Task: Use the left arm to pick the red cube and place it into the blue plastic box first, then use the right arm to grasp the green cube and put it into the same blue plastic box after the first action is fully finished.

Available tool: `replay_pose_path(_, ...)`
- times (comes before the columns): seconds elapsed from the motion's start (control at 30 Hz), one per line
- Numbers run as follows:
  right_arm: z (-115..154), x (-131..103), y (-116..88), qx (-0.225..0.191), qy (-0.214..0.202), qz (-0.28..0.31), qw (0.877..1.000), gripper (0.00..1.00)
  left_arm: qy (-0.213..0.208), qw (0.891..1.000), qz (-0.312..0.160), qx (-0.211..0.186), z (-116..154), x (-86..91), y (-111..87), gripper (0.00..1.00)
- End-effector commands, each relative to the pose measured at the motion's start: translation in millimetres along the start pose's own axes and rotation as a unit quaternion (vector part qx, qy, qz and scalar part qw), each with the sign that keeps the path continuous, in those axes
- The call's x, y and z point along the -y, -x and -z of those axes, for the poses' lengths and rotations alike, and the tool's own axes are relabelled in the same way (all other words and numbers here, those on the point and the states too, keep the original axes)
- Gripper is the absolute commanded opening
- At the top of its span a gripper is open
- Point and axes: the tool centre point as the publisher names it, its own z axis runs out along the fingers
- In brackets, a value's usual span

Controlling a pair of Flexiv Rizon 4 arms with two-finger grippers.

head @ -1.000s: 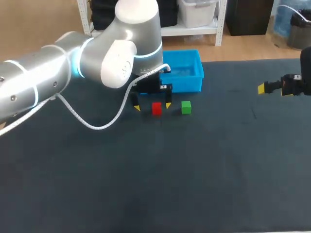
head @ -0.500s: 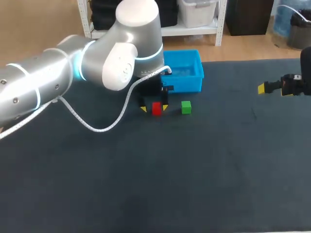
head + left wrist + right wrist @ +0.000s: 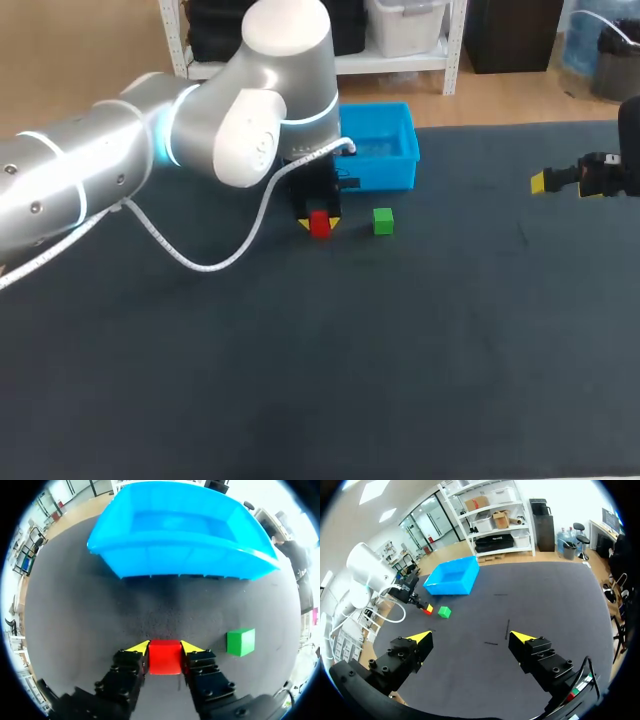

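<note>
Red cube (image 3: 165,656) sits on the dark table (image 3: 400,350), just in front of the blue plastic box (image 3: 185,562). The left gripper (image 3: 165,647) is down over it, jaws clamped on the cube, one yellow tip pressed against each side. Green cube (image 3: 382,221) lies just beside the red one, apart from it and outside the fingers, also near the box's front wall. Right gripper (image 3: 471,637) hangs well apart from both cubes over the table's right side, jaws wide apart and holding nothing.
</note>
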Motion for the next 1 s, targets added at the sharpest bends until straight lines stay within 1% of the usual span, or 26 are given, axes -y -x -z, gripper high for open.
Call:
replay_pose_path(0.03, 0, 0, 0, -0.001, 0.000, 0.000, 1.000, 1.00, 0.001, 1.000, -0.005, 0.006, 7, 2.6, 3.3, 0.00)
replay_pose_path(0.13, 0, 0, 0, -0.001, 0.000, 0.000, 1.000, 1.00, -0.001, 1.000, -0.010, 0.019, 17, 2.7, 5.6, 0.00)
replay_pose_path(0.3, 0, 0, 0, -0.001, 0.000, 0.000, 1.000, 1.00, -0.008, 0.999, -0.019, 0.045, 43, 3.5, 11.3, 0.00)
replay_pose_path(0.4, 0, 0, 0, -0.001, 0.000, 0.000, 1.000, 1.00, -0.019, 0.997, -0.028, 0.062, 66, 4.5, 15.1, 0.00)
replay_pose_path(0.5, 0, 0, 0, -0.001, 0.000, 0.000, 1.000, 1.00, -0.026, 0.995, -0.044, 0.088, 91, 5.8, 16.5, 0.00)
replay_pose_path(0.67, 0, 0, 0, -0.001, 0.000, 0.000, 1.000, 1.00, -0.041, 0.990, -0.063, 0.117, 121, 4.1, 14.9, 0.00)
replay_pose_path(0.8, 0, 0, 0, -0.001, 0.000, 0.000, 1.000, 1.00, -0.048, 0.987, -0.080, 0.134, 132, 1.6, 9.5, 0.00)
replay_pose_path(0.93, 0, 0, 0, -0.001, 0.000, 0.000, 1.000, 1.00, -0.058, 0.984, -0.095, 0.143, 133, -2.1, 3.6, 0.00)
replay_pose_path(1.0, 0, 0, 0, -0.001, 0.000, 0.000, 1.000, 1.00, -0.073, 0.980, -0.107, 0.151, 134, -5.2, 1.2, 0.00)
